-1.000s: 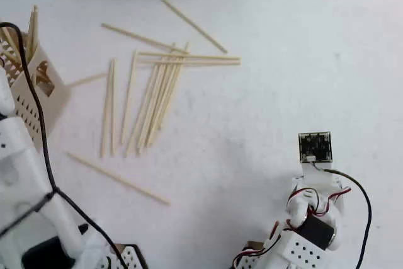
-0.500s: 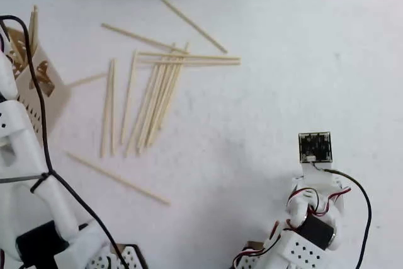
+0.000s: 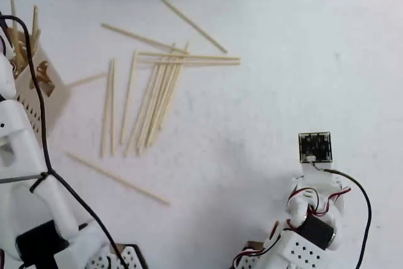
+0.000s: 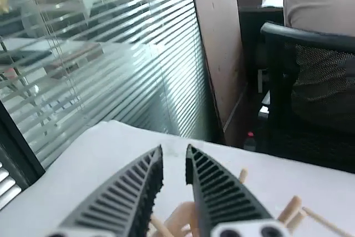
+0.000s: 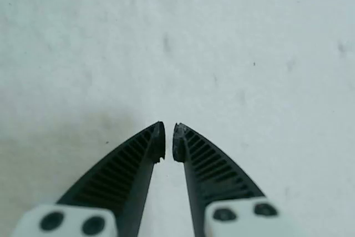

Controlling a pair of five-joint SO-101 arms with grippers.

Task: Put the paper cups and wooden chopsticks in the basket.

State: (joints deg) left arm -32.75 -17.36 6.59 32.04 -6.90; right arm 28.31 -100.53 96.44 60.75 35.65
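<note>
left tool: slightly parted, empty, just above chopstick ends in basket | right tool: closed, empty, over worktop | loose chopsticks: well apart from right tool | window blinds: beyond left tool

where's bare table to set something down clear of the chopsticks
Biggest bare patch: the right half of the table, between the scattered chopsticks and the right edge, beyond the right arm. A smaller one lies between the lone chopstick and that arm. Crowded: the left side, with the basket and the left arm.
</note>
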